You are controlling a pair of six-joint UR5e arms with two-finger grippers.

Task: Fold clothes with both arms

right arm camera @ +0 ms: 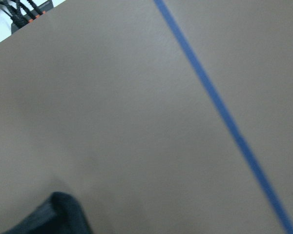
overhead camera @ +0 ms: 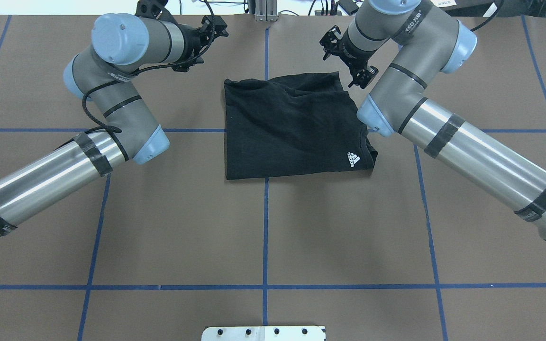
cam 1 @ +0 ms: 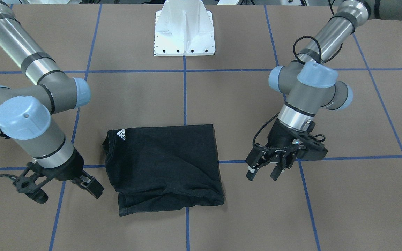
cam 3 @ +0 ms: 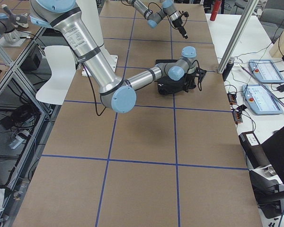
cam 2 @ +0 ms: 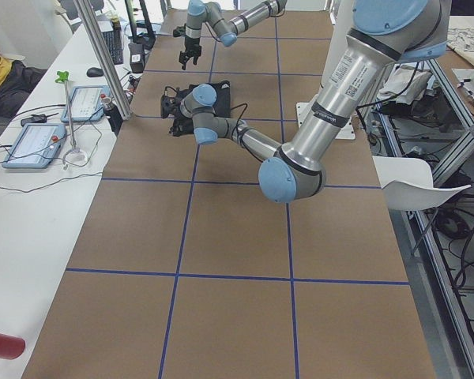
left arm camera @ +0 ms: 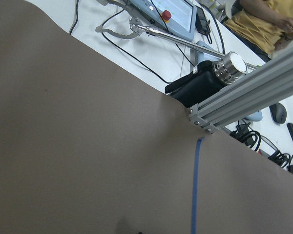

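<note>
The black T-shirt (cam 1: 164,164) lies folded into a rough rectangle on the brown table, with its white Adidas logo (cam 1: 121,134) up at one corner; the front print is hidden. It also shows in the overhead view (overhead camera: 292,125). My left gripper (cam 1: 263,174) is open and empty, hovering beside the shirt's edge that faces the left arm, a short gap away. My right gripper (cam 1: 66,193) is wide open and empty, beside the opposite edge near the collar side. In the overhead view both grippers, left (overhead camera: 202,47) and right (overhead camera: 347,59), are near the shirt's far corners. A dark shirt corner (right arm camera: 53,217) shows in the right wrist view.
The white pedestal mount (cam 1: 184,29) stands at the robot's side of the table. Blue tape lines (overhead camera: 266,222) grid the brown surface. Past the far table edge are an aluminium frame post (left arm camera: 249,90), a black bottle (left arm camera: 205,83), cables and operator tablets (cam 2: 31,142).
</note>
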